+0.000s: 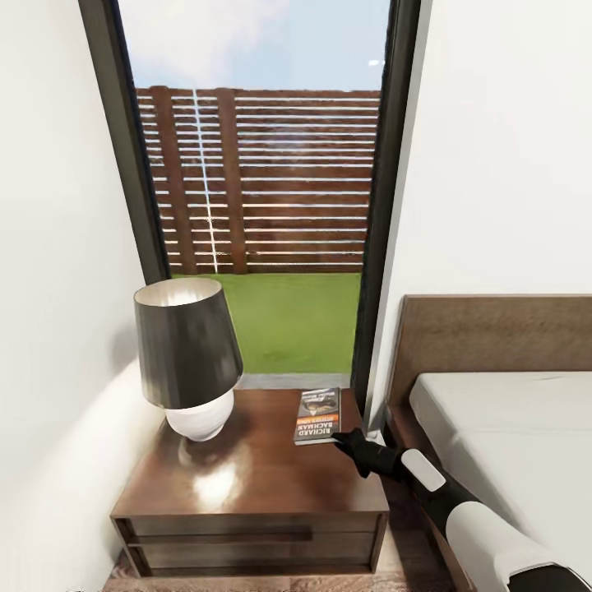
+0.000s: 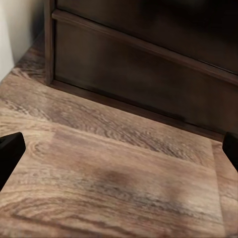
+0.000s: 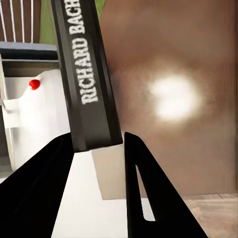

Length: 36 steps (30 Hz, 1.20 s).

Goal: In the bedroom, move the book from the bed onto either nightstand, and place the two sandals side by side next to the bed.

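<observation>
The book (image 1: 317,415), dark with an orange band, lies on the right rear part of the glossy brown nightstand (image 1: 247,477). My right gripper (image 1: 344,438) reaches in from the bed side and is shut on the book's near corner. In the right wrist view the spine lettered "RICHARD BACH" (image 3: 89,84) ends between the two black fingertips of the right gripper (image 3: 98,140), which touch it on both sides. My left gripper (image 2: 119,153) hangs open, fingers wide apart, over the plank floor before the nightstand's base (image 2: 148,74). The bed (image 1: 501,427) stands to the right. The sandals are out of view.
A lamp (image 1: 187,353) with a dark shade and white base stands on the nightstand's left half. Behind is a tall dark-framed window (image 1: 263,181). A white wall closes in on the left. The wooden headboard (image 1: 493,333) rises at the right, with a narrow gap between bed and nightstand.
</observation>
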Motion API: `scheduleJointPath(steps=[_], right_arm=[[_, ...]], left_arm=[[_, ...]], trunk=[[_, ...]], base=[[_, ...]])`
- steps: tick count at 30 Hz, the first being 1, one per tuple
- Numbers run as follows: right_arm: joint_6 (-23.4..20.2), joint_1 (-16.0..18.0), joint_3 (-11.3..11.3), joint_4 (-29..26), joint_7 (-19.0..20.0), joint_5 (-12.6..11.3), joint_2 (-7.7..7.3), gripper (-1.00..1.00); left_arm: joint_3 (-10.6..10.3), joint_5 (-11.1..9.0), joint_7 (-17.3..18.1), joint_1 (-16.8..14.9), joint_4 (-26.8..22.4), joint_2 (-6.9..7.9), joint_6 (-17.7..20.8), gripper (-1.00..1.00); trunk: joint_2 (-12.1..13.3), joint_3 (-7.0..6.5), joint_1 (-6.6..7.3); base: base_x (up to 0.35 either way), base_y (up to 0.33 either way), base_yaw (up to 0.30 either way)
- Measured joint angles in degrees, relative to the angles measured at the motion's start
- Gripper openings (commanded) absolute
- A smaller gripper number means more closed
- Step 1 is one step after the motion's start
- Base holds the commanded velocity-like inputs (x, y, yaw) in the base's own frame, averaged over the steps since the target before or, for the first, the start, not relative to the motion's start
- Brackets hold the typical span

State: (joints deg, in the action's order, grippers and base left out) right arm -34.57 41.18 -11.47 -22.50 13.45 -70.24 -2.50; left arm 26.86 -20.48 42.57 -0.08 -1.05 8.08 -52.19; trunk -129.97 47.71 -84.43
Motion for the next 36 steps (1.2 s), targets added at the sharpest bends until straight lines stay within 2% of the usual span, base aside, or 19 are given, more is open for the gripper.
scheduleJointPath(steps=[31, 36], right_arm=[[-0.02, 0.00, 0.02, -0.19, 0.08, -0.11, -0.04, -1.00], [-0.02, 0.00, 0.01, -0.19, 0.08, -0.11, -0.07, -1.00]], left_arm=[[0.01, -0.20, 0.06, 0.00, 0.00, 0.15, -0.27, 1.00], [0.19, -0.32, 1.17, 0.00, -0.10, 0.25, -0.51, 1.00]], trunk=[[-0.01, 0.00, -0.01], [-0.01, 0.00, -0.01]], base=[[0.000, 0.000, 0.000], [0.000, 0.000, 0.000]])
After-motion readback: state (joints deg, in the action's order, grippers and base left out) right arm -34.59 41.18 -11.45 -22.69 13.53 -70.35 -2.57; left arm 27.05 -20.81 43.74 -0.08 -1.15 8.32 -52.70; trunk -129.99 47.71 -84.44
